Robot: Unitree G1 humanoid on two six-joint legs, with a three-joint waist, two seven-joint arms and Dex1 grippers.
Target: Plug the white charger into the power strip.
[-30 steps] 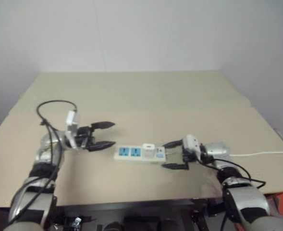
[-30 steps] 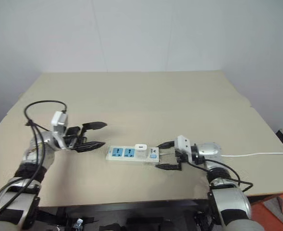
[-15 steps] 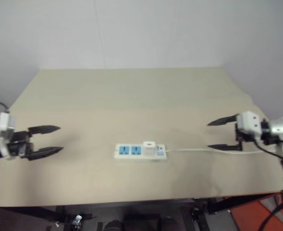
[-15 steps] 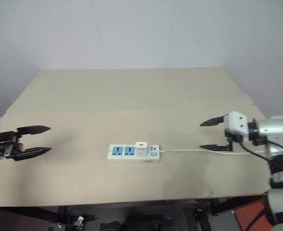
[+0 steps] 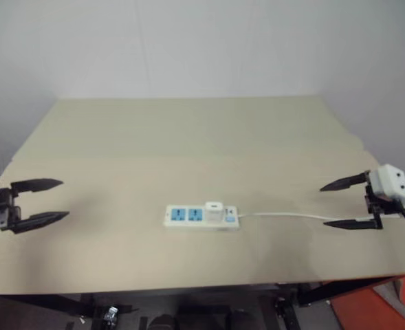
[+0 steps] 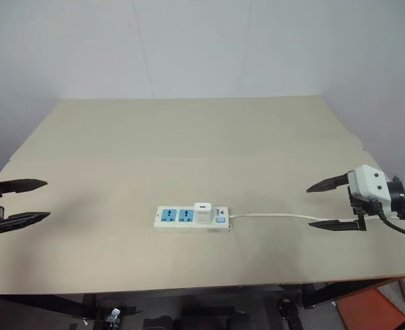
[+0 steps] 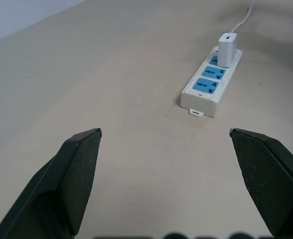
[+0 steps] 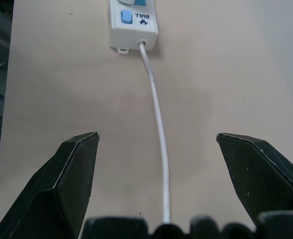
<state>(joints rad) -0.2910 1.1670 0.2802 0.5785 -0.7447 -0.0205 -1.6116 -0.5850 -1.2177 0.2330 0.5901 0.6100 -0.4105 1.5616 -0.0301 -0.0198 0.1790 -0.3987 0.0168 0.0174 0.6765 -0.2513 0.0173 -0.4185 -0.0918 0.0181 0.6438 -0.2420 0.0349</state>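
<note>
— So, what are you looking at across the desk right now?

— You are looking at a wide beige top sitting in front of a pale wall, with the power strip lying flat near the front middle. Its thin white cord is running off toward your right side, passing between the right claw's fingers in the right wrist view.

— And the two arms?

— You are holding both well apart from the strip. Your left claw is hovering over the desk's left edge with its two black fingers spread wide and nothing between them. Your right claw is hanging near the right edge, fingers likewise spread and gripping nothing.

— Where is the white charger?

— You are seeing it standing upright in the strip's socket nearest the cord end, just beside the small blue switch. The other two blue sockets are sitting uncovered, toward your left. In your left wrist view the charger is showing as the small white block at the far end of the strip.
</note>
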